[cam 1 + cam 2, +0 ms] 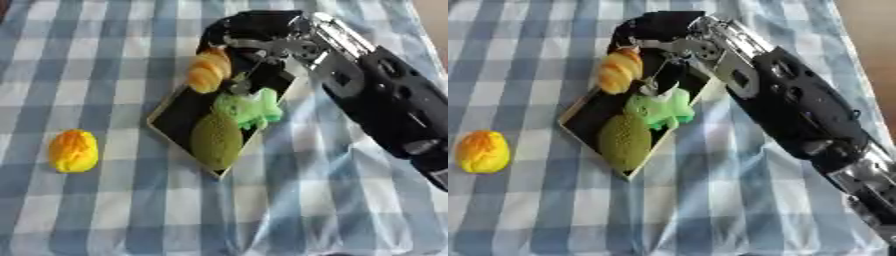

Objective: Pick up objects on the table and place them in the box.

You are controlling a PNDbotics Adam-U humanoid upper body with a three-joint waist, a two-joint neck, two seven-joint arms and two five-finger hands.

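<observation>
Box (175,117), black-lined with a pale rim, is seen lying askew near the middle of the blue-checked tablecloth (105,210). A bumpy green fruit (216,140) and a bright green toy (249,110) are contained in it. The right hand (254,47) is held over the box's far end, fingers curled round an orange ridged object (210,70). A yellow-orange toy (73,150) lies toward the tablecloth's left edge.

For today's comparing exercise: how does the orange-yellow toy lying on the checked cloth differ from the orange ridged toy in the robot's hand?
The orange-yellow rounded toy lies alone on the blue-checked cloth, outside the dark box; the orange ridged toy is over the box's far end. Nothing touches the first; the right hand curls round the second. The first is egg-shaped, the second longer and ribbed. Both are orange-yellow.
</observation>
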